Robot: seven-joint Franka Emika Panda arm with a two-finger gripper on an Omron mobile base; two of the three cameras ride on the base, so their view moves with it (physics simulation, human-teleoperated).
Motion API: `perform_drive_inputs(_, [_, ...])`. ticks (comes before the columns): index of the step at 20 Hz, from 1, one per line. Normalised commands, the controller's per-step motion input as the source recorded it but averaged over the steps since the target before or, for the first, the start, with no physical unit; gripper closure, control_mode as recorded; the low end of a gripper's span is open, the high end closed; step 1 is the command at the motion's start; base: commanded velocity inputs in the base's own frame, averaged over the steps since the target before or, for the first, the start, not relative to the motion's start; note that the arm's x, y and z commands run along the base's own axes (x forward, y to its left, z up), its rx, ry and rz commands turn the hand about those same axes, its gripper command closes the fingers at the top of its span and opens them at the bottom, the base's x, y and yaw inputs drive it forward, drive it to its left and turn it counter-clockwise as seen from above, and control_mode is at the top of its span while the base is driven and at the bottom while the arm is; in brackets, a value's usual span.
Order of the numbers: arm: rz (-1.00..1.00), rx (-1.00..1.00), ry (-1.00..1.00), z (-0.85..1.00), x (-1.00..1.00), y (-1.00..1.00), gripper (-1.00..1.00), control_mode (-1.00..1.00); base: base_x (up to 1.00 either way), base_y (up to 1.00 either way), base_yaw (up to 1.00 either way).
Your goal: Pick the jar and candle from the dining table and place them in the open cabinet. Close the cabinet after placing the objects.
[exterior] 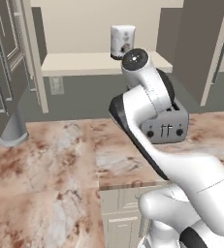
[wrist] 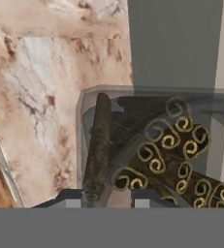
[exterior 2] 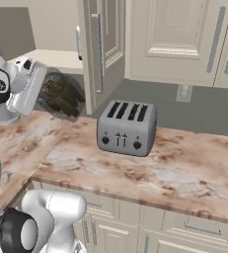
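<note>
My gripper (wrist: 107, 199) is shut on the jar (wrist: 157, 150), a clear glass cylinder packed with dark sticks that have gold curled ends. In the right base view the jar (exterior 2: 61, 95) hangs tilted just above the kitchen counter (exterior 2: 184, 163), left of the cabinet's open door (exterior 2: 103, 49) and below its pale shelf (exterior 2: 54, 58). The gripper (exterior 2: 40, 89) grips it from the left. From the left base the cabinet (exterior: 84, 63) stands open behind my arm, which hides the jar. The candle is out of view.
A grey toaster (exterior 2: 127, 127) stands on the marbled top right of the jar, also behind my arm (exterior: 169, 125). A white patterned canister (exterior: 122, 41) sits on the cabinet shelf. A dark grey tall cabinet (exterior: 2, 72) stands at the left.
</note>
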Motion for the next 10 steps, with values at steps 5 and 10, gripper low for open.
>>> perform_drive_inputs(5, [0.00,-0.21,-0.01,0.49,0.36,0.20,1.00,-1.00,0.00,0.00,0.00])
perform_drive_inputs(10, [0.00,-0.20,-0.08,0.29,0.41,0.08,1.00,-1.00,0.00,0.00,0.00])
